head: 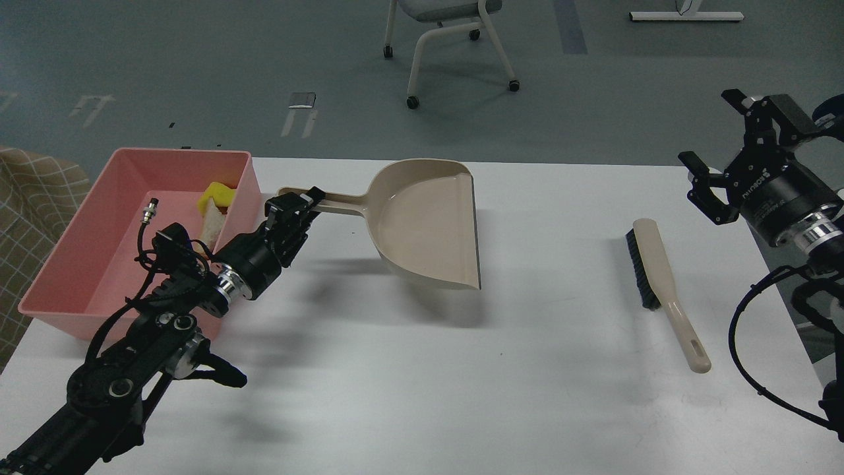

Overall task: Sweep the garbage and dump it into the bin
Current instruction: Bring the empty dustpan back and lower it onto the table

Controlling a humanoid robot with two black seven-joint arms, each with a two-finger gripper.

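Note:
The pink bin stands at the table's left edge. Inside it, against its right wall, lie the yellow sponge-like chunk and the pale bread-like slice. My left gripper is shut on the handle of the beige dustpan, which it holds empty, low over the middle of the table, to the right of the bin. My right gripper is open and empty, raised above the table's right edge, beyond the brush.
The beige brush with black bristles lies on the right part of the white table. A wheeled chair stands on the floor behind the table. A checked cloth shows at the left edge.

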